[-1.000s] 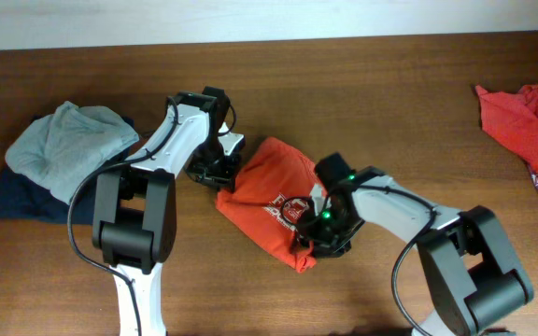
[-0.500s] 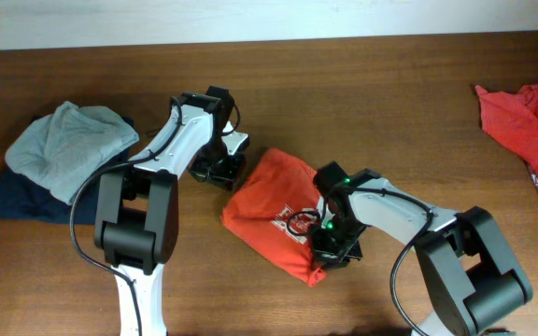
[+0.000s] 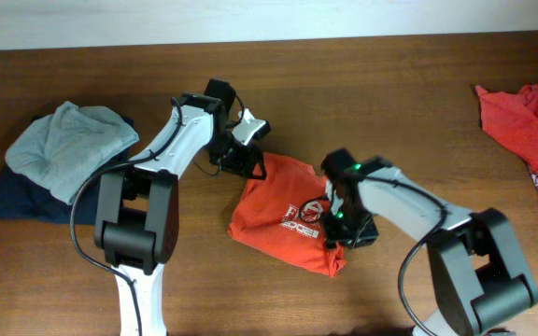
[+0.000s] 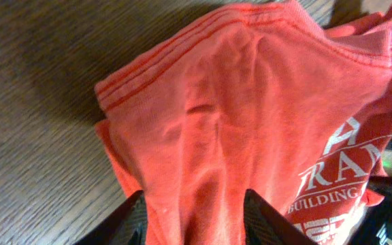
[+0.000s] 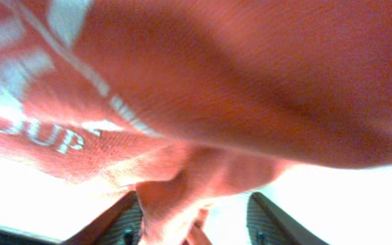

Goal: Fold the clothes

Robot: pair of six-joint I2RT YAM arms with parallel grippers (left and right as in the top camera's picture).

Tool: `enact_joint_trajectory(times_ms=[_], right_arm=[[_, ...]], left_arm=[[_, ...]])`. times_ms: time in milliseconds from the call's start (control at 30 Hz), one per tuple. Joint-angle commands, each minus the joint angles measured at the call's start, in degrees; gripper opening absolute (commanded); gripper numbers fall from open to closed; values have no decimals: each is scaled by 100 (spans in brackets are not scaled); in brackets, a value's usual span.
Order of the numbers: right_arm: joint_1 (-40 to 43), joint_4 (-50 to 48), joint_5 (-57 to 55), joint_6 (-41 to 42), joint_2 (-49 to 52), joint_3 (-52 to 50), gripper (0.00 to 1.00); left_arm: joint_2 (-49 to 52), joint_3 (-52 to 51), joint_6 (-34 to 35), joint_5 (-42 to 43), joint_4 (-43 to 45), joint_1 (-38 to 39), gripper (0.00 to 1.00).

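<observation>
T-shirt point(image 3: 283, 201) further right than before — left hand point(image 3: 247, 157) and right hand point(image 3: 340, 230) both open around it, tips in frame.

The folded T-shirt point(image 3: 283, 210) lies on the table point(image 3: 390, 93) between the two grippers. Its back-left corner sits between the fingers point(image 4: 126, 219) of the left gripper point(image 3: 247, 167). The rest spreads ahead of those fingertips toward the right gripper point(image 3: 336, 227), whose fingers point(image 5: 118, 221) have the shirt's right edge between them. Well off to the left, behind the left gripper's fingers, is a stack of garments point(image 3: 63, 149), one on another. Well apart to the right of the right gripper's fingers, a loose T-shirt point(image 3: 530, 121) lies at the table's edge.
</observation>
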State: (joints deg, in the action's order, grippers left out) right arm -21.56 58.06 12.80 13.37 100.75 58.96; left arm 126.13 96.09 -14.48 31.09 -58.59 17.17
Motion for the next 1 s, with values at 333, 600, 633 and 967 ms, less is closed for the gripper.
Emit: enact_joint_trajectory(times_ms=[333,600,633,967], right_arm=[[691,-313,1051,-352,-192,426,37],[695,-887,332,-350,116,409,7],[697,-892,146,-348,201,404,7],[708,-925,-2,-236,791,404,4]], left_arm=[[-46,-841,210,-1340,813,809,0],[-48,-841,957,-1462,890,319,1],[-48,-841,981,-1460,890,249,0],[-48,-841,973,-1416,839,-138,0]])
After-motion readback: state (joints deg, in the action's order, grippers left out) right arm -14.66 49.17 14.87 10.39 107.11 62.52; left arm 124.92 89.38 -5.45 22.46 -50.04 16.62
